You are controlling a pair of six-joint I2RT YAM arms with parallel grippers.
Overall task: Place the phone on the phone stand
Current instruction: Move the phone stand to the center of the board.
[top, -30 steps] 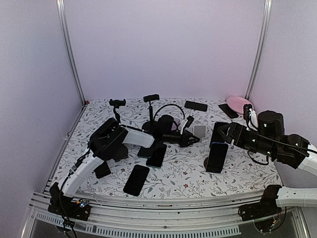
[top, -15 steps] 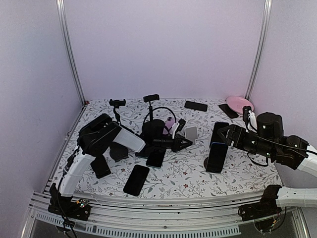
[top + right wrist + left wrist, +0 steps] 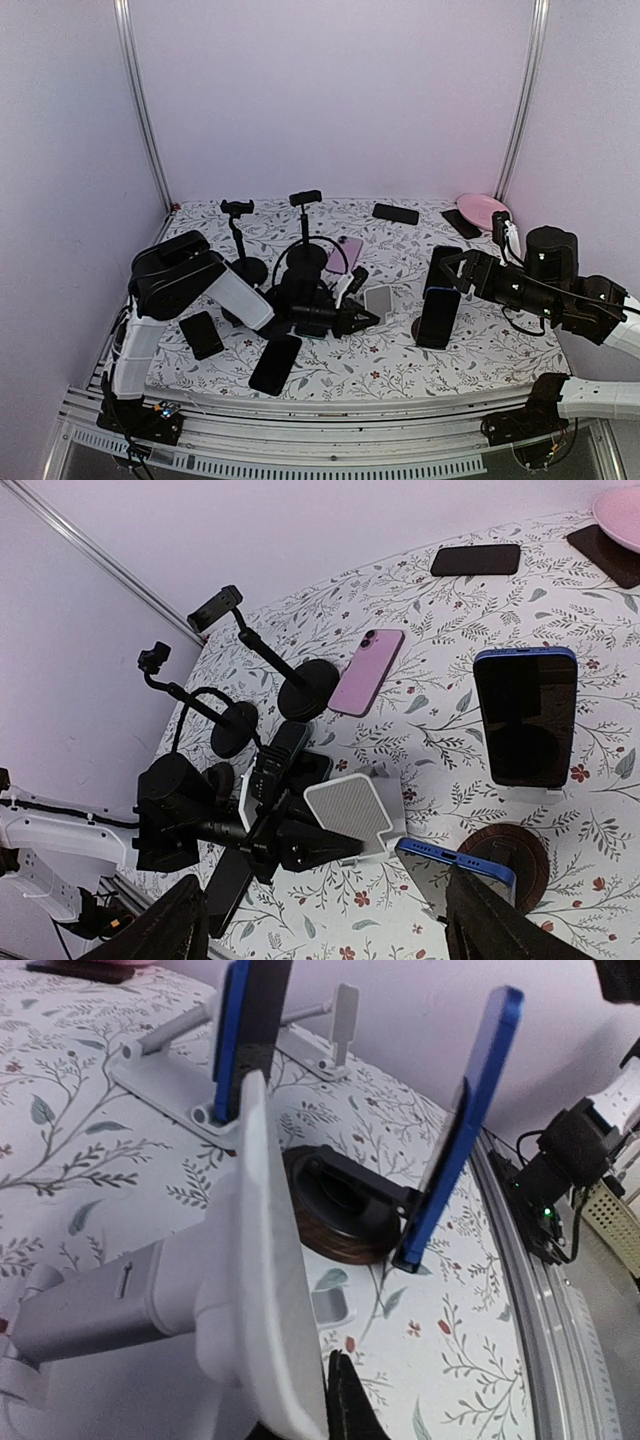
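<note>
My left gripper (image 3: 368, 317) is shut on the lower edge of a white phone stand (image 3: 379, 298) with a grey ribbed face (image 3: 350, 813), holding it tilted just above the table. In the left wrist view its plate (image 3: 265, 1260) fills the foreground beside one black fingertip (image 3: 340, 1385). A blue phone (image 3: 438, 316) leans upright on a round brown base (image 3: 505, 852). A second blue phone (image 3: 525, 715) stands on another white stand behind it. My right gripper (image 3: 325, 905) is open above the nearer blue phone, holding nothing.
A pink phone (image 3: 346, 252) lies mid-table. Black phones lie at the near left (image 3: 275, 362), (image 3: 201, 334) and at the back (image 3: 395, 213). Two tall black clamp stands (image 3: 305, 200), (image 3: 237, 208) rise at the back. A pink plate (image 3: 483, 210) sits back right.
The left gripper has closed on the white stand and drawn it toward the near edge and to the left. The right arm has barely moved.
</note>
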